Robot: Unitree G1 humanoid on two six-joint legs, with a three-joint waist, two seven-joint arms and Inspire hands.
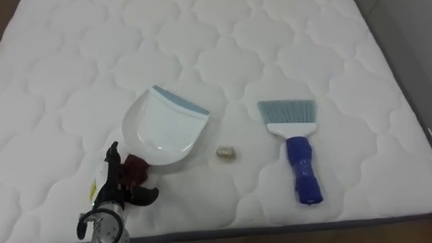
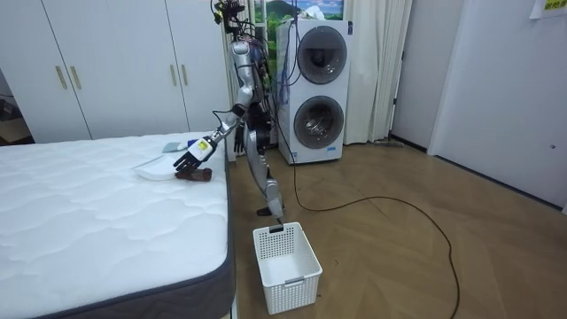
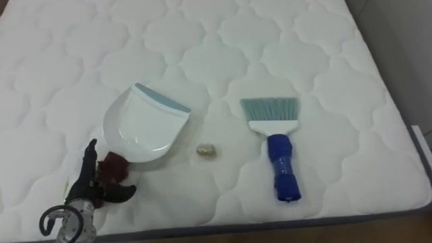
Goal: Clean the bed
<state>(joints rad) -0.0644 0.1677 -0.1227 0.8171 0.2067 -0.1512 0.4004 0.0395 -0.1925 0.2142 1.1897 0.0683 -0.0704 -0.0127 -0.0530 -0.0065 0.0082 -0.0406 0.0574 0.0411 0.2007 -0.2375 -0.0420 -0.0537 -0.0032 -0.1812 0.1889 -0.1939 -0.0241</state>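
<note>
Currently left hand spread open at dark red handle of white plastic dustpan, gripping nothing; crumpled beige scrap lies just beside. Risk: fumbled grasp shoves pan, flicking scrap away

A white quilted mattress bears 3 things: a dustpan, a blue-handled brush and, between them, a small crumpled scrap.

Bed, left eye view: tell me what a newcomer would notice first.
A white dustpan with a blue lip lies on the white mattress, the robot's left hand at its dark red handle. To its right lies a blue-handled brush, and between them a small tan scrap.
</note>
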